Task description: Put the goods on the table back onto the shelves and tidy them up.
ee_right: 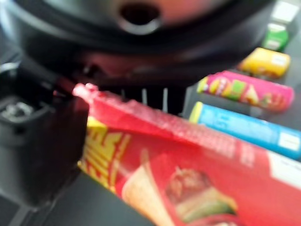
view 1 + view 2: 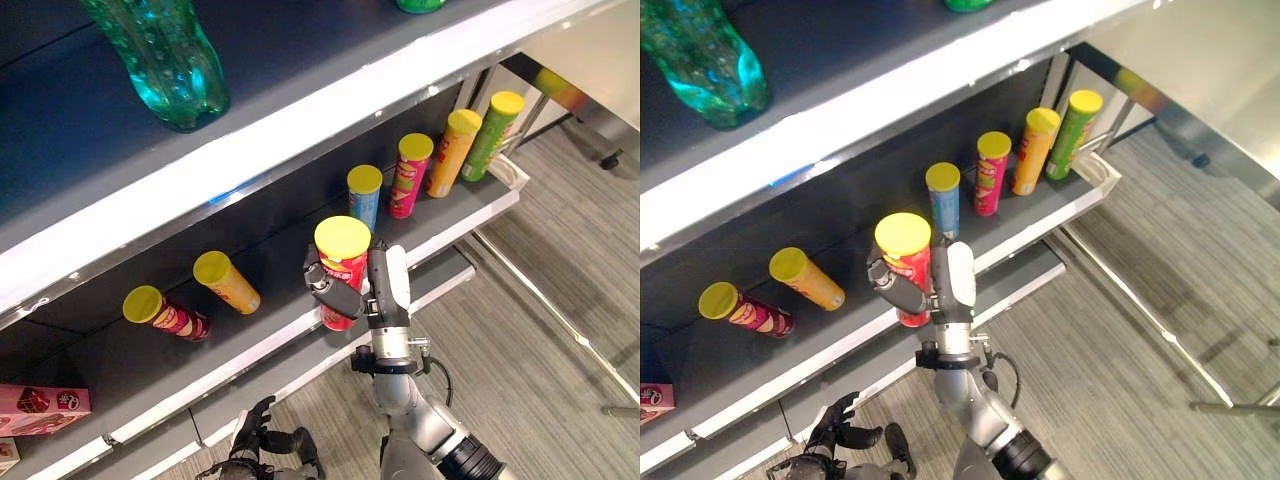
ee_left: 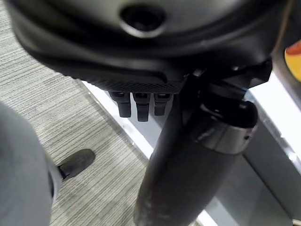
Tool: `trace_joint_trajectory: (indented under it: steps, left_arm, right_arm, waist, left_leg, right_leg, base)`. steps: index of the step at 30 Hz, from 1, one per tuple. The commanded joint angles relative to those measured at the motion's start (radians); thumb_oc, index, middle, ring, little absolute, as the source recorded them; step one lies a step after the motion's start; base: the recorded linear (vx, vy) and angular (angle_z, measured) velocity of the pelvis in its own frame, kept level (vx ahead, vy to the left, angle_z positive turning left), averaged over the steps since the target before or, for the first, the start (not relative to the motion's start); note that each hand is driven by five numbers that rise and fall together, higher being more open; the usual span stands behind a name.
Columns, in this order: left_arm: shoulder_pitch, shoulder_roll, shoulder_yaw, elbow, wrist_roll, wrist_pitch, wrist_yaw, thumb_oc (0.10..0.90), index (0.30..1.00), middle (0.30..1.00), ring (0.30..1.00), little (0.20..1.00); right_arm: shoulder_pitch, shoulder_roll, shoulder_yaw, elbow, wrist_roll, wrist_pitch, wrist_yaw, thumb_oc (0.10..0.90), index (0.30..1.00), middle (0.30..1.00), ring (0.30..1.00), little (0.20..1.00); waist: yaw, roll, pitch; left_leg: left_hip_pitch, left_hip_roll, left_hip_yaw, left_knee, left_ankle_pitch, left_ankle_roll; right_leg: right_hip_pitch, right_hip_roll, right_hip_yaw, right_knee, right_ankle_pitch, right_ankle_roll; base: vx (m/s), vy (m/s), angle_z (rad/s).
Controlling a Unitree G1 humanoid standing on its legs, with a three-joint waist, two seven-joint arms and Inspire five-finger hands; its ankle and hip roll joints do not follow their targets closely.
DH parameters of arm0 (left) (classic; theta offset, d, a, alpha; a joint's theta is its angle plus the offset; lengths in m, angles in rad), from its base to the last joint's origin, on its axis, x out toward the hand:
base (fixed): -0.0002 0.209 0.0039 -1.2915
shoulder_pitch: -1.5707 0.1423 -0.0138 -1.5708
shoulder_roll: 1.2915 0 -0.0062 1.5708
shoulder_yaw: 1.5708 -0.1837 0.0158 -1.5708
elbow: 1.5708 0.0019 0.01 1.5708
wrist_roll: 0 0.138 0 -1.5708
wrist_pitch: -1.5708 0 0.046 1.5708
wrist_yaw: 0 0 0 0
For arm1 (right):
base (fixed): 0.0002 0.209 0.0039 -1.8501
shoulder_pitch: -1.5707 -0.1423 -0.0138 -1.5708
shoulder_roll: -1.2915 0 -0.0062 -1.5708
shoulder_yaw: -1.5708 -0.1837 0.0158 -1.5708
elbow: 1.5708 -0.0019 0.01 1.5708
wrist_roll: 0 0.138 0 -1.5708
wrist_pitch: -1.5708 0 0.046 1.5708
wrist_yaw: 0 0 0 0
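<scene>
Now | red can (image 2: 342, 270) upright | right hand (image 2: 352, 290) gripping | shelf (image 2: 250, 345) edge

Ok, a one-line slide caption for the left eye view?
Right hand holds a red can upright at the shelf edge, beside other yellow-lidded cans.

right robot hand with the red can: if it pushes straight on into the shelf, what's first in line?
Probably the shelf's back wall, as the blue can stands off to the right of the red can held by the right robot hand. Depth is unclear, so it might brush the blue can first.
</scene>
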Motion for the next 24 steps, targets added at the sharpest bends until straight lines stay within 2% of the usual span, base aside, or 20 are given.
trace_joint_trajectory:
  steps: [1,9,19,24]
  left_arm:
    - [0.026,0.027,-0.020,-0.011,0.058,-0.004,0.009,0.800,0.900,0.900,0.900,0.900]
    - [0.039,0.024,-0.011,-0.001,0.077,-0.005,0.021,0.800,0.900,0.900,0.900,0.900]
    - [0.028,0.033,-0.019,-0.052,0.072,-0.006,0.042,0.800,0.900,0.900,0.900,0.900]
    - [0.048,0.023,-0.012,-0.019,0.057,-0.010,0.035,0.800,0.900,0.900,0.900,0.900]
  right_arm:
    - [-0.117,0.084,-0.003,-0.065,-0.008,-0.119,-0.022,0.400,0.300,0.300,0.300,0.300]
    - [-0.063,0.104,0.032,-0.012,0.019,-0.125,-0.014,0.400,0.300,0.300,0.300,0.300]
    - [-0.101,0.123,0.074,0.042,0.024,-0.119,0.015,0.400,0.300,0.300,0.300,0.300]
    - [-0.109,0.124,0.101,0.043,0.017,-0.124,0.019,0.400,0.300,0.300,0.300,0.300]
  waist:
    - [0.034,0.005,-0.007]
    - [0.044,-0.007,-0.006]
    - [0.061,-0.017,0.017]
    - [0.056,-0.024,0.016]
  left_leg:
    - [0.052,-0.055,-0.089,0.004,-0.142,0.033]
    - [0.051,-0.066,-0.098,0.004,-0.143,0.034]
    - [0.047,-0.060,-0.099,0.004,-0.138,0.031]
    - [0.059,-0.057,-0.088,0.004,-0.146,0.030]
  right_leg:
    - [-0.028,-0.095,-0.027,0.000,0.159,0.115]
    - [-0.032,-0.108,-0.047,-0.001,0.168,0.119]
    - [-0.037,-0.102,-0.047,-0.001,0.164,0.118]
    - [-0.041,-0.090,-0.039,-0.004,0.168,0.116]
  base:
    - [0.03,-0.018,0.17]
    - [0.01,-0.001,0.08]
    - [0.00,0.000,0.00]
    - [0.04,0.005,-0.03]
